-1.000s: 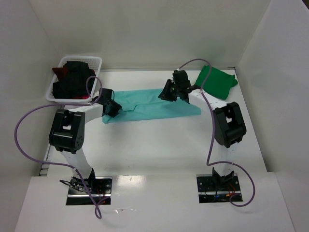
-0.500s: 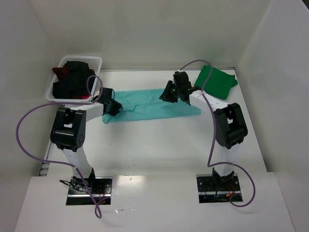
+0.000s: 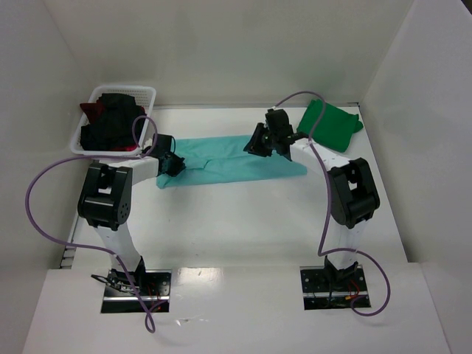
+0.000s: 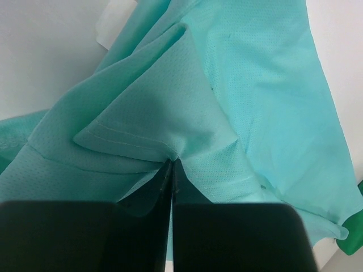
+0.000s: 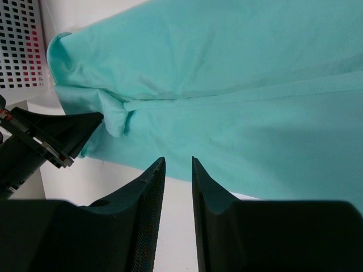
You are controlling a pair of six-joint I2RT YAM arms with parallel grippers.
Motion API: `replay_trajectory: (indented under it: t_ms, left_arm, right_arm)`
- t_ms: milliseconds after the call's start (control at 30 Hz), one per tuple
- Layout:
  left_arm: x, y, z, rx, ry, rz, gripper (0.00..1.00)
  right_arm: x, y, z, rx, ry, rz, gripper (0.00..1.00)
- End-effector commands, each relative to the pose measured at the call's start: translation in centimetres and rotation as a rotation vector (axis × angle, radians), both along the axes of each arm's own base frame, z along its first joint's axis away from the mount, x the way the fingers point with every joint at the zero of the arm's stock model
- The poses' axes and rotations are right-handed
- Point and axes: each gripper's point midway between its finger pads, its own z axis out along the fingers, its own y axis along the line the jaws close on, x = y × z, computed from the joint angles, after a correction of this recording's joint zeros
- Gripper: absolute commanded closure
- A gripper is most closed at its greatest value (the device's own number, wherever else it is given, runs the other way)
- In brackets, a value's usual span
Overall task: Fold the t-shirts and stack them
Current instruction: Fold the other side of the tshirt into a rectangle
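Note:
The light teal t-shirt (image 3: 236,158) lies stretched across the far middle of the table, partly folded lengthwise. My left gripper (image 3: 175,164) is at its left end, shut on a pinched fold of the teal cloth (image 4: 172,157). My right gripper (image 3: 258,145) hovers over the shirt's middle, its jaws a little apart with nothing between them (image 5: 177,161), above the shirt's far half. The darker green t-shirt (image 3: 332,125) lies folded at the far right. Black and dark red shirts (image 3: 110,122) fill the basket.
The white lattice basket (image 3: 145,92) stands at the far left corner and also shows in the right wrist view (image 5: 20,39). White walls enclose the table on three sides. Purple cables loop beside both arms.
The right gripper has shifted slightly to the right over the teal shirt. The left gripper has just closed on the cloth and has hardly moved.

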Motion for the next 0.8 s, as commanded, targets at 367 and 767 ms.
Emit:
replay_trajectory:
  t_ms: [367, 767]
  left_arm:
    - [3.6, 1.0, 2.0, 0.023, -0.085, 0.051, 1.00]
    - [8.1, 1.1, 3.9, 0.026, -0.154, 0.030, 1.00]
  right_arm:
    - [1.0, -2.5, 3.2, 0.014, -0.094, -0.056, 0.69]
    - [1.3, -4.1, 3.2, 0.002, -0.098, -0.098, 0.67]
